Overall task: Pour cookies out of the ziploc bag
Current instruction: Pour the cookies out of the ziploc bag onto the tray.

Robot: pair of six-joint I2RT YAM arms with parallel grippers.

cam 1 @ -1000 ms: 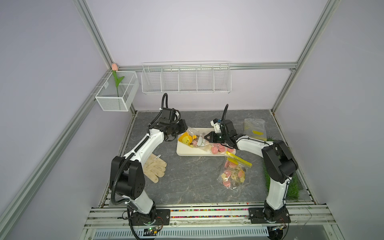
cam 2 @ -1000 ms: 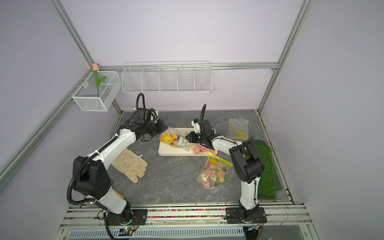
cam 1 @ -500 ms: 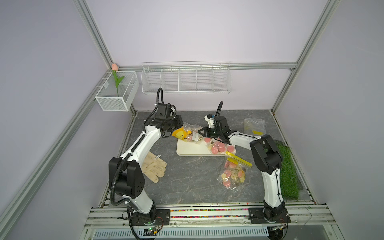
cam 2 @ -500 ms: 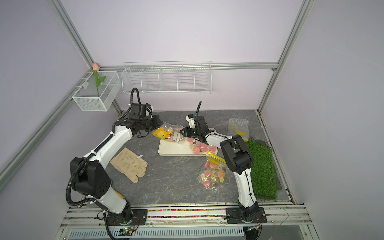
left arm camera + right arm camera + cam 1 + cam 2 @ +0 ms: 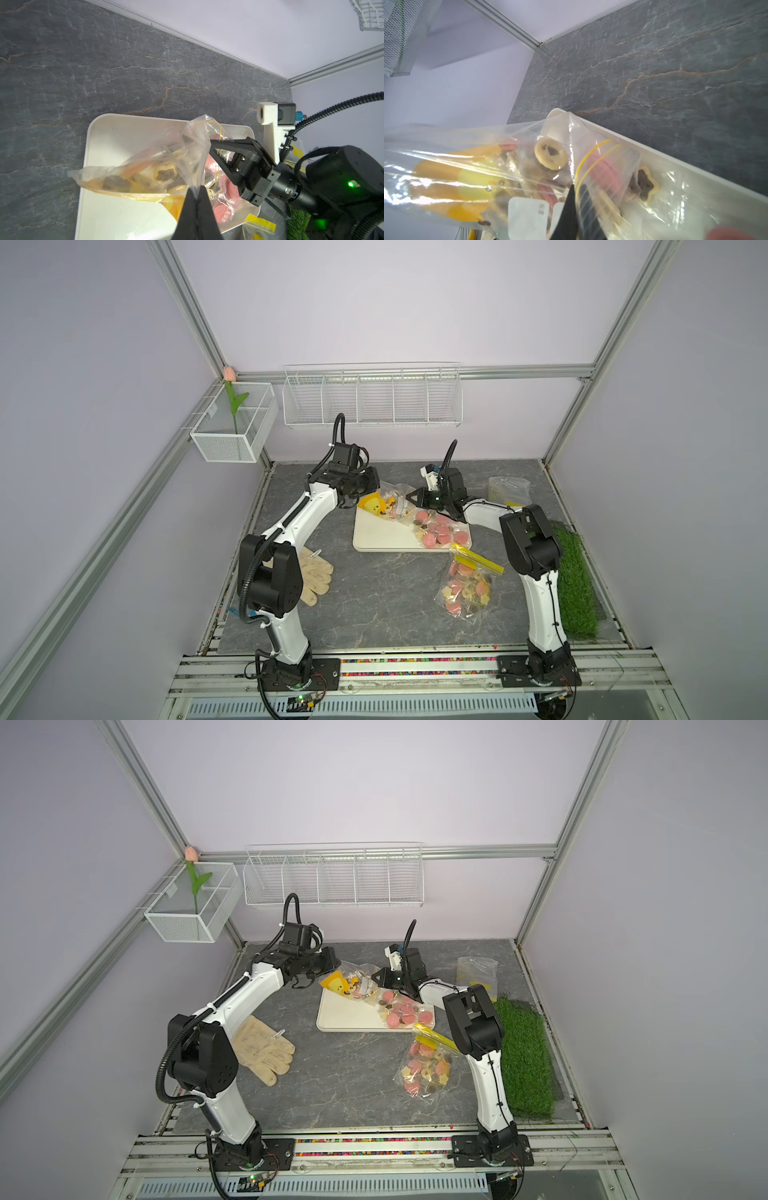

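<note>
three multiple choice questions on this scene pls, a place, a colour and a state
1. The glove lies: A left of the tray, B on it, C right of it.
2. The loose cookies on the tray are mostly: A pink, B green, C blue.
3. The bag over the tray is: A lying flat, B pinched by the left pincer and right pincer, C hung on the wall.
Answers: 1 A, it lies beside the left arm; 2 A, pink discs dominate the pile; 3 B, both wrist views show shut jaws on its plastic.
</note>
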